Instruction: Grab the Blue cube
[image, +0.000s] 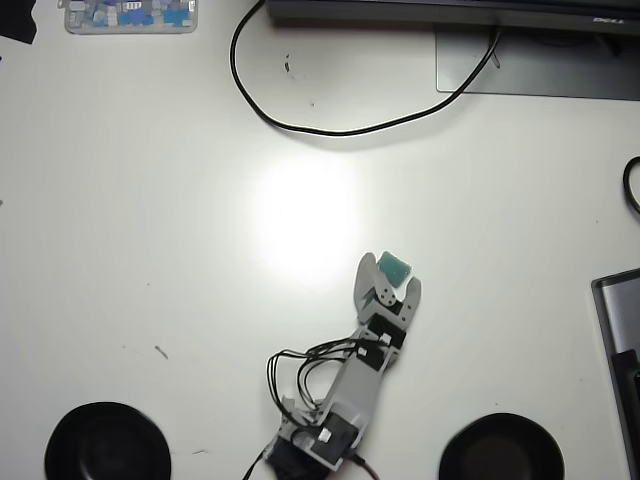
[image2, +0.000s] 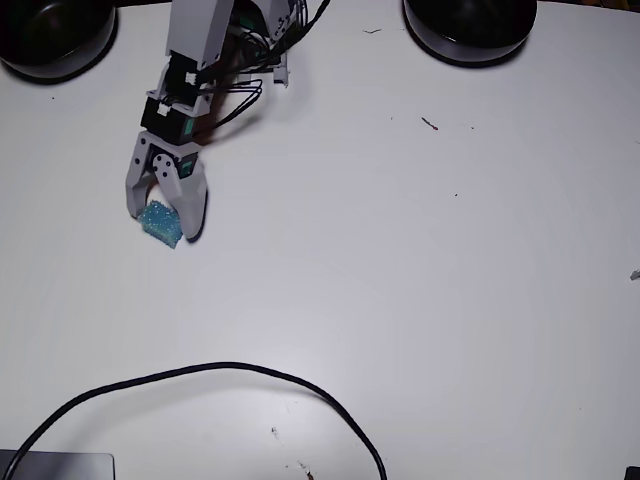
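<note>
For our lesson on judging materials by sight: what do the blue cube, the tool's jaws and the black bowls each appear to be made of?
Blue cube: probably foam or sponge; its surface looks speckled, matte and porous.
Tool: pale grey jaws, likely moulded or printed plastic; matte, uniform colour, no metallic shine.
Black bowls: smooth with a faint sheen; plastic or glazed ceramic, I cannot tell which.

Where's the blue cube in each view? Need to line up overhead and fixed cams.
Overhead view: Blue cube sits lower right of centre, between the tips of the open gripper.
Fixed view: Blue cube sits upper left, between the tips of the gripper, which reaches down from the top edge.
Shared landmark: the black cable loops across the table at top in the overhead view, at bottom in the fixed view.
</note>
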